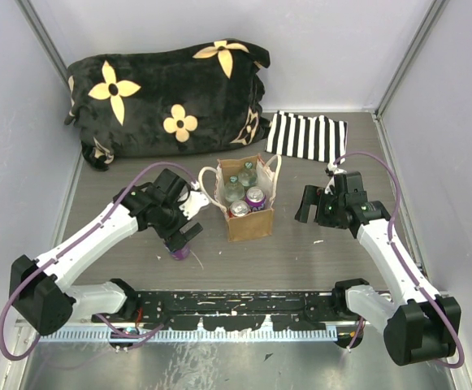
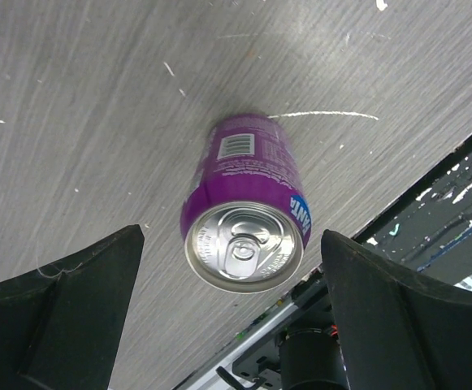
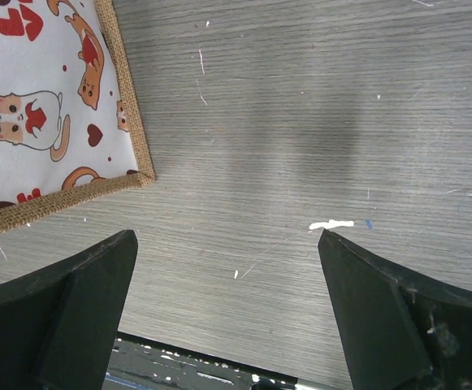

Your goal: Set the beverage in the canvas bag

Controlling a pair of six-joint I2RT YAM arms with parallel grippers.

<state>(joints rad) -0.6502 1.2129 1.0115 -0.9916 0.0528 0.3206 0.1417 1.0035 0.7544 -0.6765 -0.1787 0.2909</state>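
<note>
Purple shows under your left gripper (image 1: 180, 233) in the top view: the can (image 1: 180, 253) stands upright on the table (image 1: 300, 260), left of the bag (image 1: 250, 224) and clear of it. The bag sits mid-table, mouth up, with four drinks (image 1: 246, 192) already inside. Your right gripper (image 1: 309, 205) hangs over bare table to the right of the bag, well apart from it. A black pillow (image 1: 166, 93) with yellow flowers lies at the back, and a striped cloth (image 1: 307, 136) is beside it on the right

From the left wrist you look down on the can (image 2: 248, 219), its silver top and tab towards the lens and its barcode showing on the side. Your left gripper (image 2: 231, 236) is spread wide; one finger (image 2: 65, 313) is on each side of the can and neither touches it

From the right wrist your right gripper (image 3: 227, 236) is also spread wide and grips nothing, with only grey table between its fingers (image 3: 398, 317). The bag's printed front (image 3: 49, 122), cats and red hearts edged in tan weave, fills the upper left corner, apart from the fingers
</note>
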